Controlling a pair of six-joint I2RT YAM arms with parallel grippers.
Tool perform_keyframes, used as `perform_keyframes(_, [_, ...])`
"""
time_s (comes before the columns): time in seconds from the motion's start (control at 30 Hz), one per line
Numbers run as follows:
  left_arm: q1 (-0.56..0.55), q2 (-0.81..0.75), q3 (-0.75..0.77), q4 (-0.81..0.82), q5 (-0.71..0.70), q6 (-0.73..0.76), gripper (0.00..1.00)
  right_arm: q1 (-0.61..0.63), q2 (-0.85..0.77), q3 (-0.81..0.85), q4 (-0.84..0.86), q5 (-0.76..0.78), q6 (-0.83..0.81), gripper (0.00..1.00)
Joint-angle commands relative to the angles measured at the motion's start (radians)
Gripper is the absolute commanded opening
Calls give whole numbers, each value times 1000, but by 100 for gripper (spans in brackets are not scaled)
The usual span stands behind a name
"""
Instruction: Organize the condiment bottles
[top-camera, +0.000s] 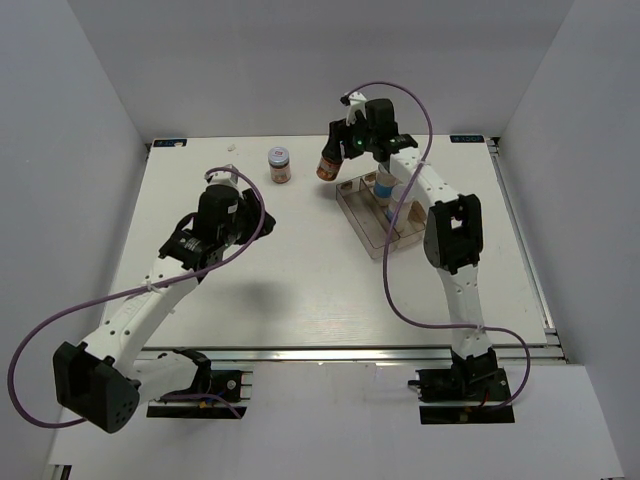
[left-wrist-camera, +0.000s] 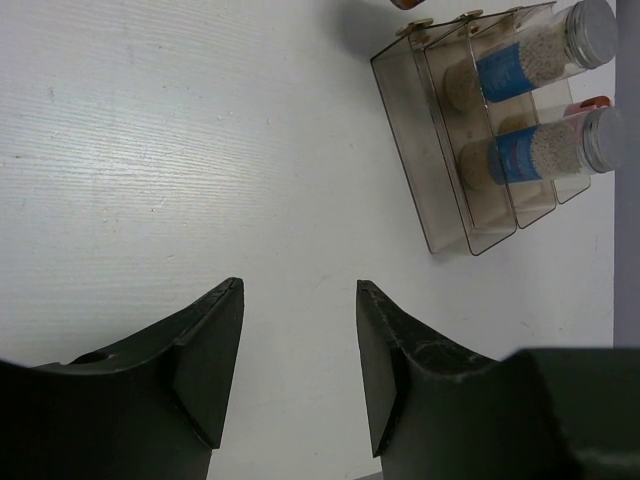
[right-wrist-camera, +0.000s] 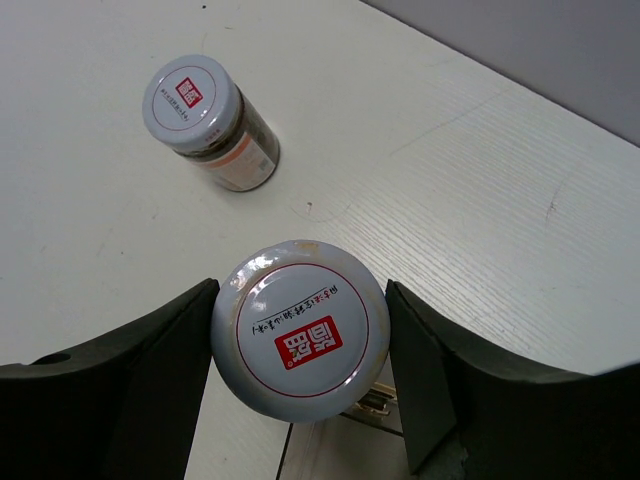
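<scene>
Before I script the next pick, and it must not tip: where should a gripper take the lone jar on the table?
By its lid, from straight above: the jar stands upright, apart from the tray, round top facing up.

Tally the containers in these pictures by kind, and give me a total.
Brown jars: 2 (free jar, held jar)
Silver-capped bottles: 2
Red-capped bottle, mostly hidden: 1
Clear tray: 1
Total: 6

Body of held jar (right-wrist-camera: 300, 330) hidden under its lid in the right wrist view. Right arm (top-camera: 452, 240) masks part of tray (top-camera: 355, 218) contents. Label print on bottles (left-wrist-camera: 525, 60) illegible.
</scene>
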Motion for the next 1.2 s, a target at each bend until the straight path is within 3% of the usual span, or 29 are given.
perform_keyframes(0.0, [-1,-41,-6,18,0,4,59,-8,-161,-9,68,-14,-38,0])
perform_keyframes(0.17, [-1,-54,-38,38,11,-3,59,-21,-310,-281,123,-16,-165,0])
perform_keyframes(0.4, [-1,-22,-38,70,33,1,59,-28,-408,-404,131,37,-216,0])
perform_keyframes(0.97, [-1,2,-24,87,37,18,64,-25,-288,-376,89,109,-277,0])
perform_keyframes(1.17, [-1,15,-21,89,37,23,67,-18,-293,-445,129,115,-293,0])
